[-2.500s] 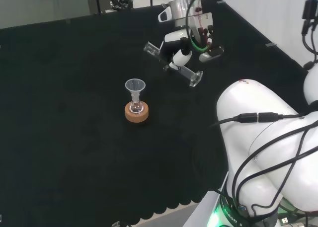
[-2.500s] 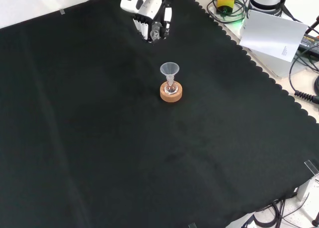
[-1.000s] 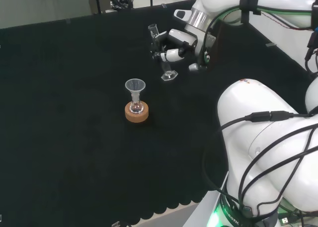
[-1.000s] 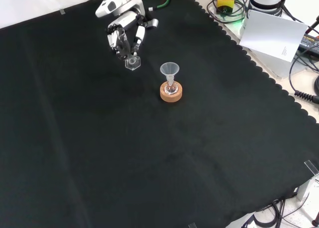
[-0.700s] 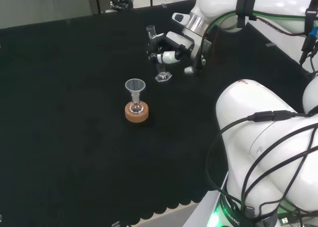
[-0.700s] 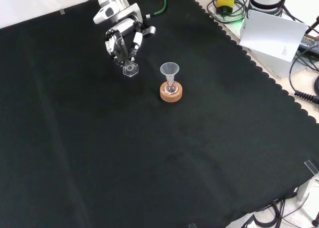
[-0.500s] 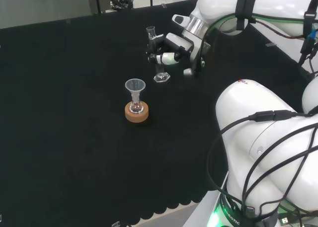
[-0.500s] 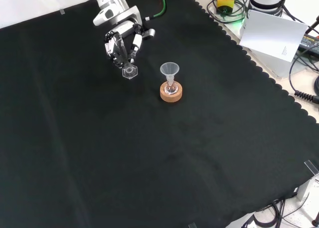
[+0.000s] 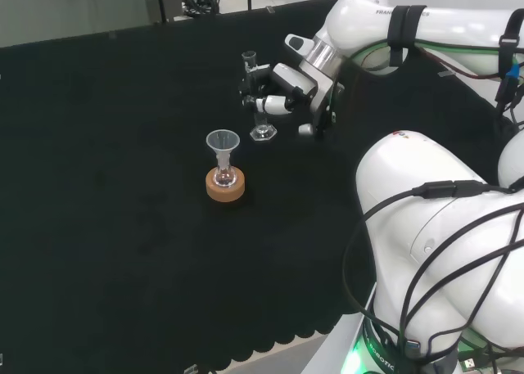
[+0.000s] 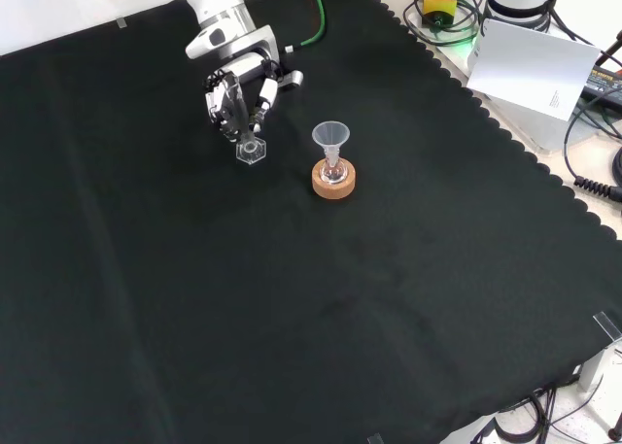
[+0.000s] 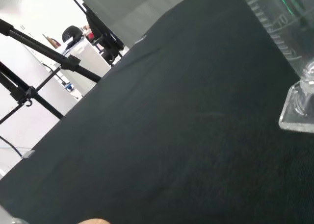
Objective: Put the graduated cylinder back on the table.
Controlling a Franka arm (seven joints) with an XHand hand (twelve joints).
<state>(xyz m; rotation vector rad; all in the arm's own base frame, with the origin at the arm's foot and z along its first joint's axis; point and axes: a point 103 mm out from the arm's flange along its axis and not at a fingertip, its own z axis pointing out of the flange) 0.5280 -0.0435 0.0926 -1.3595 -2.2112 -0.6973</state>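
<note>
Glass graduated cylinder (image 9: 259, 104) is held nearly upright low over the bench (image 9: 123, 145) just beyond the funnel (image 9: 222, 142), fingers (image 10: 236, 99) curling round it; careless release risks tipping it over.

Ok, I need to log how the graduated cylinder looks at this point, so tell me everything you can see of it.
The graduated cylinder is a slim tube of clear glass or plastic with printed scale marks and a flat hexagonal foot. It stands about upright, its foot at or just above the black cloth; contact is unclear. The hand grips its tube with curled fingers. It looks empty. In the head view it is behind and right of the funnel on the cork ring, apart from both.
</note>
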